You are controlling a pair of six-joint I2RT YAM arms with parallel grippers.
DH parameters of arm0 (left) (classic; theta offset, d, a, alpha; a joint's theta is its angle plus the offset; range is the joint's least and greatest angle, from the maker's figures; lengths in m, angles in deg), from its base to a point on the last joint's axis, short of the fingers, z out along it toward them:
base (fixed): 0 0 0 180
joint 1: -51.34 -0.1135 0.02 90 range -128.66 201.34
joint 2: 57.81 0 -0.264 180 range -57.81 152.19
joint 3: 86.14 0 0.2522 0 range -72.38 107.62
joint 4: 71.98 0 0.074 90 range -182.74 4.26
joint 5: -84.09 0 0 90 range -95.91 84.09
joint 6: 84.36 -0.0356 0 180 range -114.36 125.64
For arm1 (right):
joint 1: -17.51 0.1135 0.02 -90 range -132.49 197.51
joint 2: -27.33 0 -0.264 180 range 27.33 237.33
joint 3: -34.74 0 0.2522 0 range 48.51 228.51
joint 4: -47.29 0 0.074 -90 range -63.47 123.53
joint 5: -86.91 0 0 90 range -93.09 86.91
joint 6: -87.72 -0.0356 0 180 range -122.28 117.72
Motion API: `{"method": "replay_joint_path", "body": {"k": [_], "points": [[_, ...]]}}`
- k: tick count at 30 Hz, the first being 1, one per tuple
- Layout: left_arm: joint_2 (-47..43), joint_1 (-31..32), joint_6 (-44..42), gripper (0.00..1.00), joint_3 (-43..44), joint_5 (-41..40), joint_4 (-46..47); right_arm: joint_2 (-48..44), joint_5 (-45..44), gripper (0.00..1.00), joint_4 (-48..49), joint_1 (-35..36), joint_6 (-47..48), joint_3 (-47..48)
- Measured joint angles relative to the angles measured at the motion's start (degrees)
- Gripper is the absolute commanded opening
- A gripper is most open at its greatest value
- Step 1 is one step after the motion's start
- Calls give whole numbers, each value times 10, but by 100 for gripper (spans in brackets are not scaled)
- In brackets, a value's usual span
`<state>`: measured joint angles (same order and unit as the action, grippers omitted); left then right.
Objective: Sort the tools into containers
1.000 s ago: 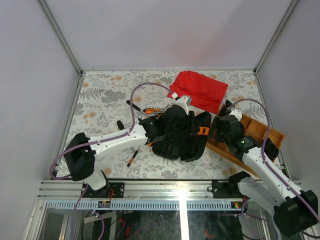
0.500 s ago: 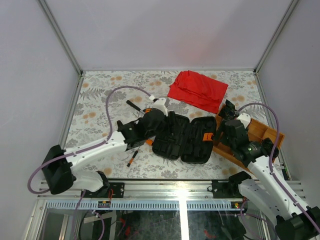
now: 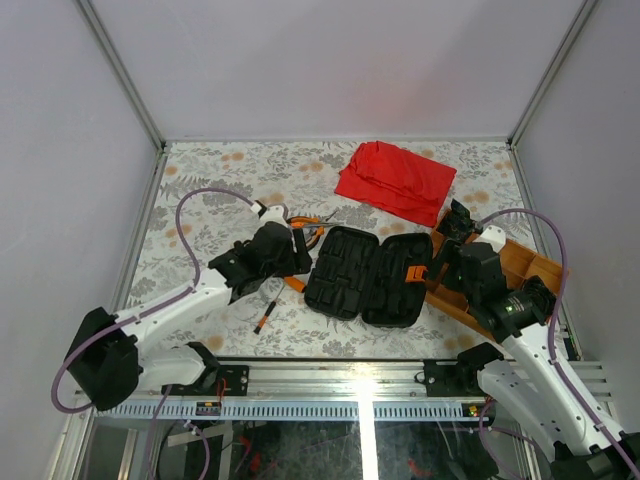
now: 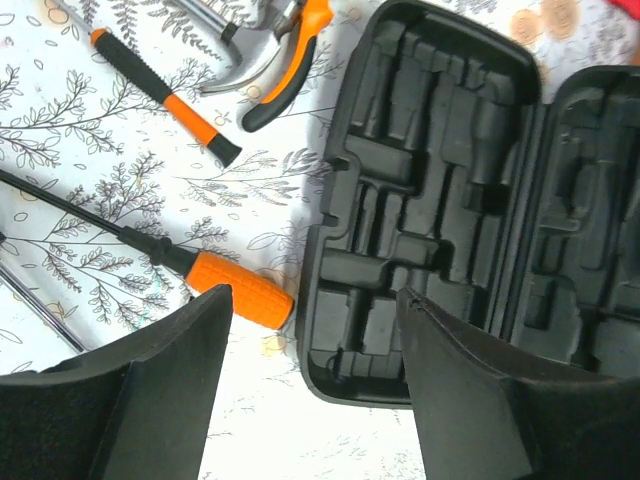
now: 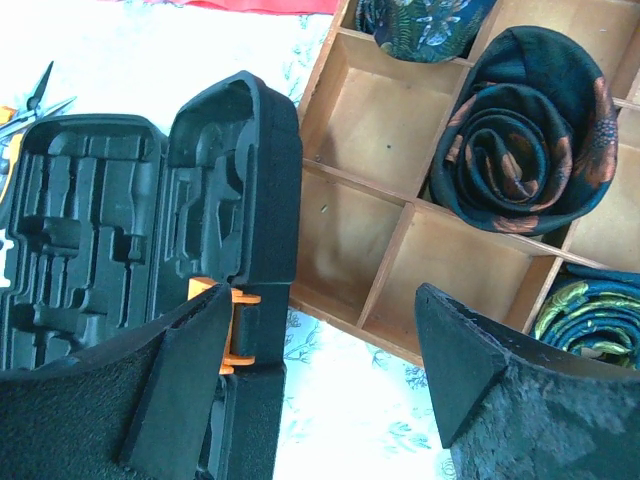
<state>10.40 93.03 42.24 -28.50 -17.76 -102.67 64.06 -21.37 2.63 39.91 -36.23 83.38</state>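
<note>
The black tool case lies open and flat in mid-table, its moulded slots holding nothing, its orange latch on the right edge. Left of it lie orange-handled pliers, a slim black-and-orange screwdriver and a driver with an orange grip. Another small screwdriver lies nearer the front. My left gripper hangs open over the case's left rim with nothing between its fingers. Over the gap between case and wooden tray, my right gripper is open and holds nothing.
A wooden tray with compartments sits right of the case and holds rolled dark ties. A red cloth lies at the back. A metal claw head rests by the pliers. Frame rails edge the table.
My left arm has drawn back to the left from over the case, its jaws widening, and the open case now shows in full. The right gripper shifted slightly toward the tray and opened a little more.
</note>
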Motion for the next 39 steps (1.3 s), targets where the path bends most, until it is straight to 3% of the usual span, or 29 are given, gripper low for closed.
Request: {"method": "replay_joint_path", "body": {"k": [11, 39], "points": [[102, -13, -32, 65, 14, 1, -2, -1, 43, 80, 16, 0, 0, -2], [199, -19, -71, 62, 51, -5, 15, -1, 60, 80, 21, 0, -1, -8]]}}
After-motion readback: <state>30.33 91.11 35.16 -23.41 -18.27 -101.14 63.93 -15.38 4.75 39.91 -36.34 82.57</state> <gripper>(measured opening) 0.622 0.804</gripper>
